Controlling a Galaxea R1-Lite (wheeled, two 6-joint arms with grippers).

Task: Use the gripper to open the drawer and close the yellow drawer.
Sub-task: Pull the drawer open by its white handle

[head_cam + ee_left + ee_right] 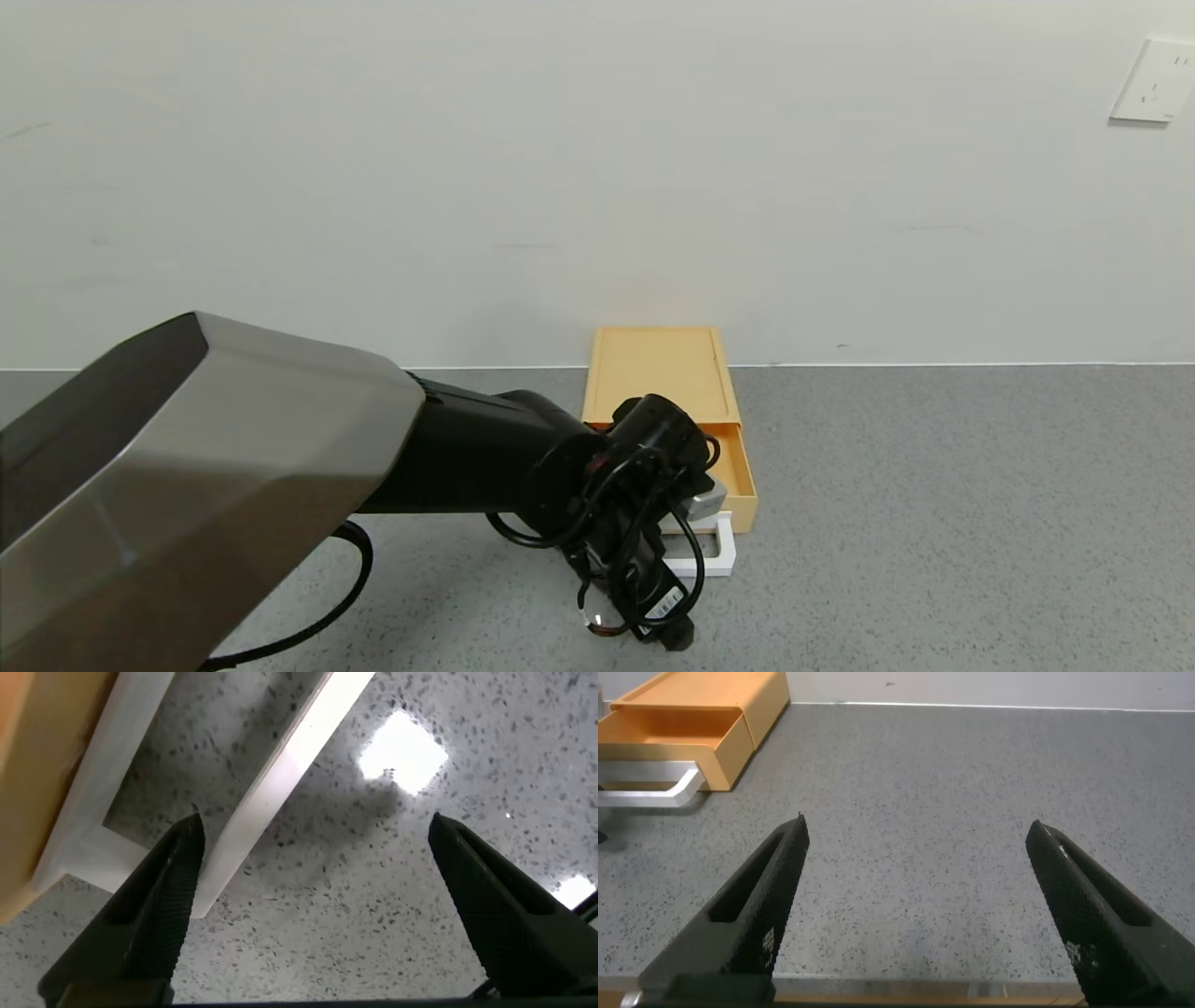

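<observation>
Grey speckled table top against a white wall [560, 168]; wall socket [1156, 80] upper right; drawer [665, 411] stood at the wall, tray pulled partly out, white handle [714, 551] forward; barcode label [663, 605] on the wrist, print unreadable; left gripper [313, 905] reached low over the handle, fingers [154, 910] apart, nothing clamped; right gripper [915, 915] hovered well to the side, fingers spread.

Plain white wall [560, 168] with a socket [1156, 80] meets grey speckled table top
</observation>
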